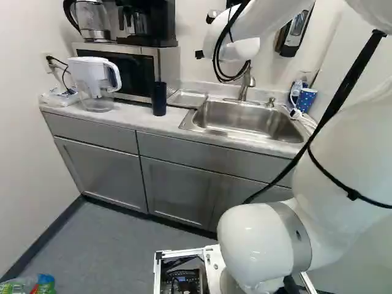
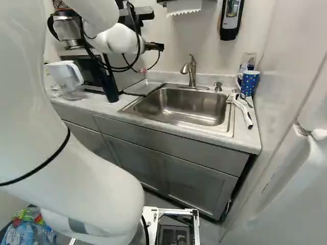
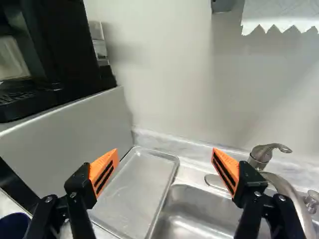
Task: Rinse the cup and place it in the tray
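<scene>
Two orange pads (image 3: pixel 105 169) of my hand (image 3: pixel 165 154) stand wide apart with nothing between them, probably kept so to straddle a cup's sides. Ahead lies the metal tray (image 3: pixel 139 191), flat beside the sink (image 2: pixel 176 97), so a rinsed cup would have little way to travel from the faucet (image 2: pixel 192 74). I take the cup to be the dark tumbler (image 1: pixel 159 99), left of the tray in the left base view, though the dotted mug (image 2: pixel 249 83) beyond the sink could be meant. The tumbler stands upright on the counter (image 1: pixel 139 117), long axis vertical; the mug's handle points sinkward.
</scene>
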Tool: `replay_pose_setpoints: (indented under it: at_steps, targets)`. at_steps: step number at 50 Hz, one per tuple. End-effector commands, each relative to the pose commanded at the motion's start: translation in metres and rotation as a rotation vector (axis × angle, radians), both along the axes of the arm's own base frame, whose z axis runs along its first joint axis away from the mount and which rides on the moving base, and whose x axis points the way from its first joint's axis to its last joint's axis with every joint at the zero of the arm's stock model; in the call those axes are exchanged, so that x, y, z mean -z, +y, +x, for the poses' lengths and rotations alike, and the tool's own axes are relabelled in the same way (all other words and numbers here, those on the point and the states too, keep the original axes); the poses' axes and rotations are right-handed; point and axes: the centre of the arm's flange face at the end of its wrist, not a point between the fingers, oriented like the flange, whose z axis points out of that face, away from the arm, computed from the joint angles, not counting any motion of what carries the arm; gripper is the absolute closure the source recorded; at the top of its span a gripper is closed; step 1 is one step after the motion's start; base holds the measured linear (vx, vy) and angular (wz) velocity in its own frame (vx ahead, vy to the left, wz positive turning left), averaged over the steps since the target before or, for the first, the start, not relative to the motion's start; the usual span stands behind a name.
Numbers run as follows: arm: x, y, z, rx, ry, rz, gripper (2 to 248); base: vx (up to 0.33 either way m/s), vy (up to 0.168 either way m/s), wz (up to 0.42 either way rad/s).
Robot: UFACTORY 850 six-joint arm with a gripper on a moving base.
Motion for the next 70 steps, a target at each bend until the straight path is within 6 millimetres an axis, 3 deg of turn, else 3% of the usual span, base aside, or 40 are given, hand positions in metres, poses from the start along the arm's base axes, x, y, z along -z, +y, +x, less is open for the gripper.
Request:
replay_pose_setpoints:
  at_steps: [41,70]
  targets:
    - [0.007,-0.051,0.022,0.098,0.092,0.005,3,0.000,0.000,0.000]
    - [0.013,-0.084,0.063,0.148,0.146,0.011,3,0.000,0.000,0.000]
